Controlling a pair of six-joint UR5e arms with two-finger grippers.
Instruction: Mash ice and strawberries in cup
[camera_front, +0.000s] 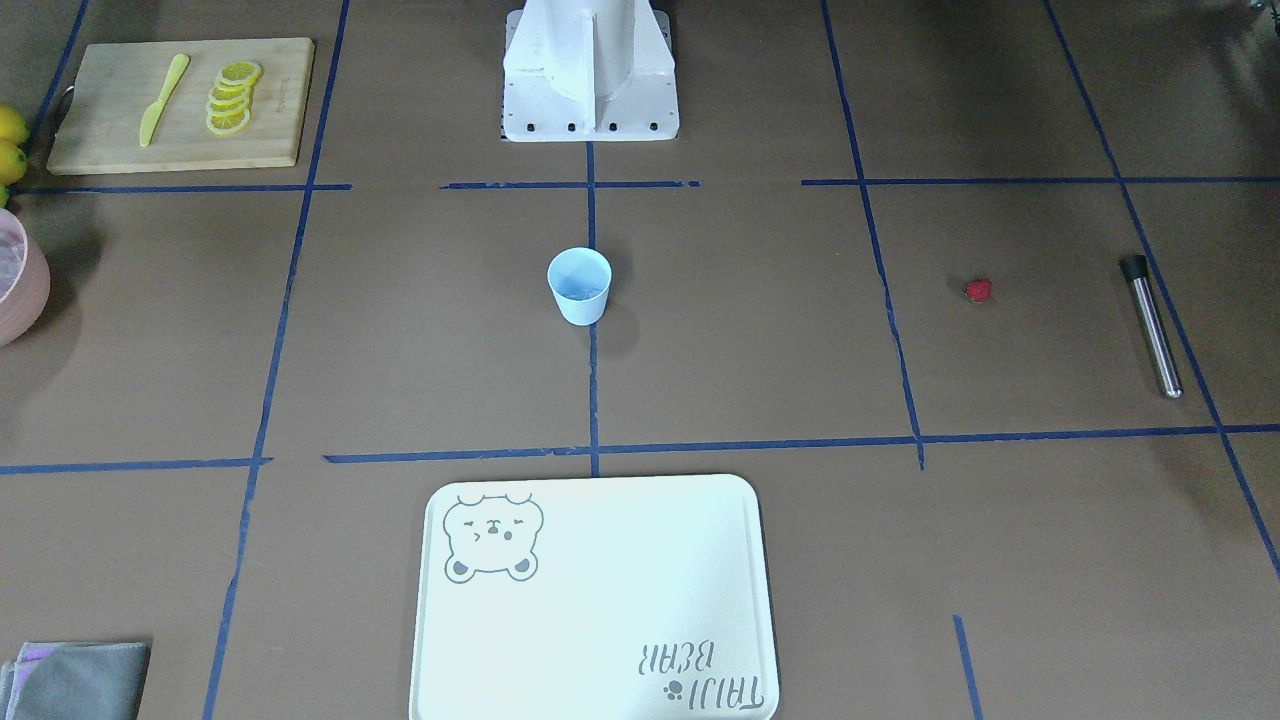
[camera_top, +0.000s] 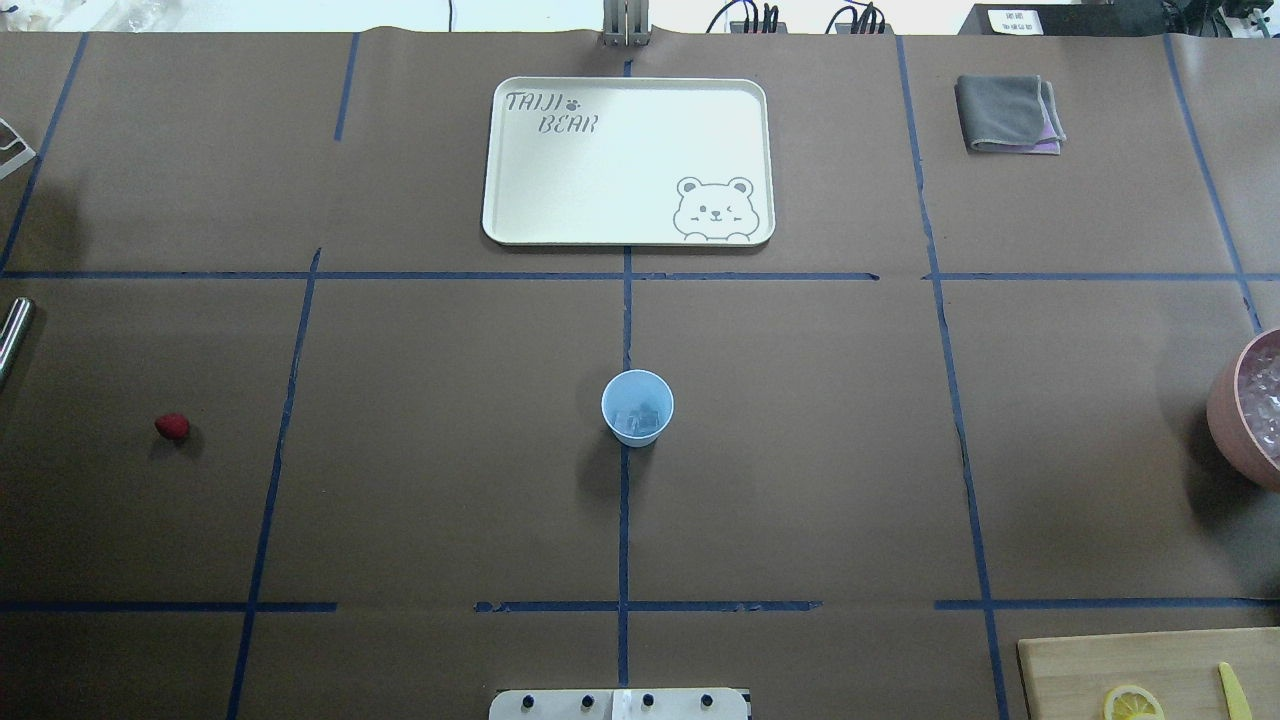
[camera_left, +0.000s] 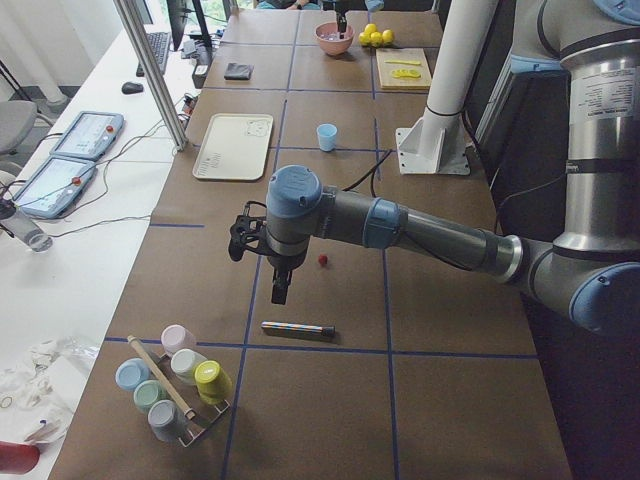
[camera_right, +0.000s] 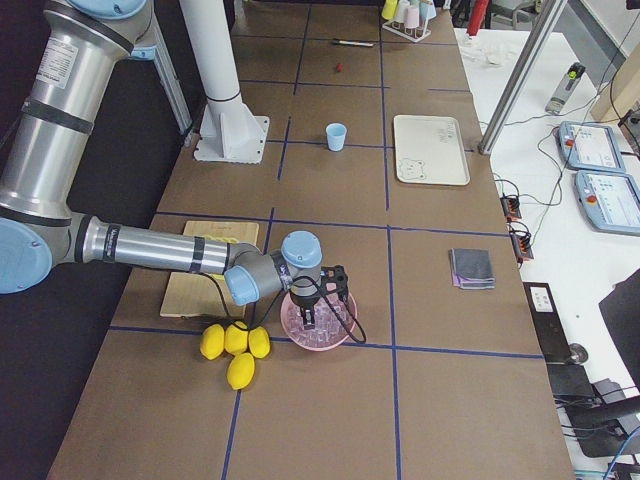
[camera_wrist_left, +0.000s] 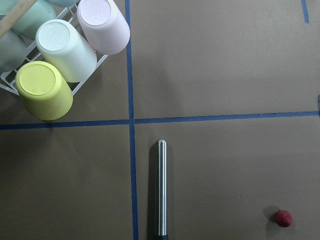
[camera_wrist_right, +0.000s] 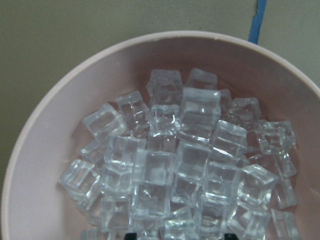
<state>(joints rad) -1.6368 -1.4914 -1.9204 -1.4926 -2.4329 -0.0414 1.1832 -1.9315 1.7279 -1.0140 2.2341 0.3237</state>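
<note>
While upright, rim up: cup (camera_top: 637, 407) with ice (camera_top: 640, 421) inside.

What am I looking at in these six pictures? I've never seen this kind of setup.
Two robot arms work at a brown table marked with blue tape. Two fixed cameras look down on the table, one from behind the robot and one facing it. Two more stand at the table's ends, and one sits on each wrist.

In the middle stands the cup with some ice already in it. The strawberry lies alone on the table, near a metal rod. Also there: a tray, a folded cloth, a board with lemon slices and a yellow knife, whole lemons, and a rack of cups.

The left gripper hangs above the rod and berry. The right gripper hangs over the pink bowl of ice cubes. The right one is open; whether the left one is cannot be told. Neither holds anything.
</note>
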